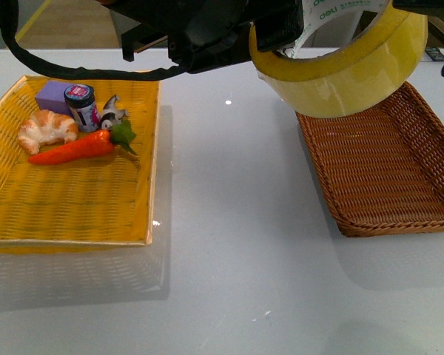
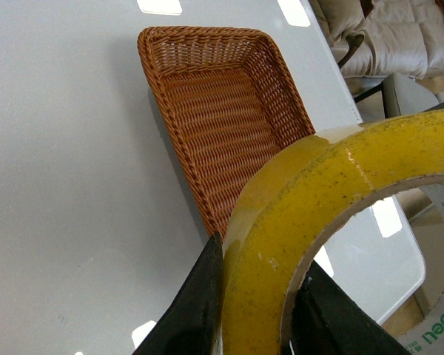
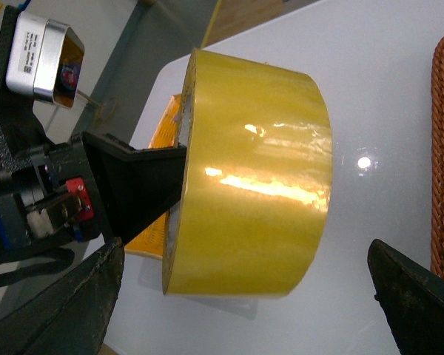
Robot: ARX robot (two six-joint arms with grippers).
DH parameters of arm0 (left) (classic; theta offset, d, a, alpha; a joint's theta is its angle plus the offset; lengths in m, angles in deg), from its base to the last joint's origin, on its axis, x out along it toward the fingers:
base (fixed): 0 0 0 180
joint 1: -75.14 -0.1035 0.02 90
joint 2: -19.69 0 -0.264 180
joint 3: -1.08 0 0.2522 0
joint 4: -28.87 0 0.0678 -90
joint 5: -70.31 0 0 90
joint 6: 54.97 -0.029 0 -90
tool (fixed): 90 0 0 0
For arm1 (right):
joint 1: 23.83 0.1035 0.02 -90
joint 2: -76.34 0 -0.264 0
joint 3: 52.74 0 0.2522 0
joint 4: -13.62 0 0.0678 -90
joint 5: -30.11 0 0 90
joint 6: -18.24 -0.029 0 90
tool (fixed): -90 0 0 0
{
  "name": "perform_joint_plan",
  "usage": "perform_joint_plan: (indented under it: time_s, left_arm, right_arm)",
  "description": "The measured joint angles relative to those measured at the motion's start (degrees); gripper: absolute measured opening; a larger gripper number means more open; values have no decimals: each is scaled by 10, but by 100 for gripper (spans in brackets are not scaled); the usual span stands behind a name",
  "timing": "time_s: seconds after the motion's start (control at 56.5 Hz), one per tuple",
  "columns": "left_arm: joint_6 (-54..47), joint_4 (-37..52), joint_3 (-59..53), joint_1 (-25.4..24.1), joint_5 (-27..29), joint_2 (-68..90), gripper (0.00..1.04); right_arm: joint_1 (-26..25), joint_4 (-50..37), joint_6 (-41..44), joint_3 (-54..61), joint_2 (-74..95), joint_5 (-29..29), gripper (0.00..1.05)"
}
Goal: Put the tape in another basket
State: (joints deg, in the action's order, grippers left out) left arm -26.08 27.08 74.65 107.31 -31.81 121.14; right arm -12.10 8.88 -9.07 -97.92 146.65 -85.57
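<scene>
The tape (image 1: 340, 70), a wide yellowish roll with a white printed core, hangs high in the air above the left side of the brown wicker basket (image 1: 385, 174). My left gripper (image 2: 255, 310) is shut on the tape (image 2: 296, 214), one black finger outside the roll's wall and one inside the core. The basket (image 2: 222, 118) lies on the table below and beyond it, with nothing in it. In the right wrist view the tape (image 3: 251, 177) floats between the wide-apart fingers of my right gripper (image 3: 244, 296), which is open and not touching it.
A bright yellow woven tray (image 1: 74, 207) sits at the left, holding a croissant (image 1: 46, 127), a carrot (image 1: 78, 146), a small jar (image 1: 81, 105), a purple block (image 1: 52, 95) and a small figure (image 1: 112, 111). White table (image 1: 229, 244) lies between tray and basket.
</scene>
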Motion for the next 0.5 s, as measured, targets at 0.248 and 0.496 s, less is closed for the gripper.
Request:
perform_joint_plan:
  time_s: [0.248, 0.496]
  left_arm:
    - [-5, 0, 0, 0, -6, 0, 16]
    - [-5, 2, -1, 2, -14, 0, 16]
  right_arm:
    - [8, -13, -8, -23, 48, -10, 96]
    - [18, -20, -18, -31, 61, -12, 73]
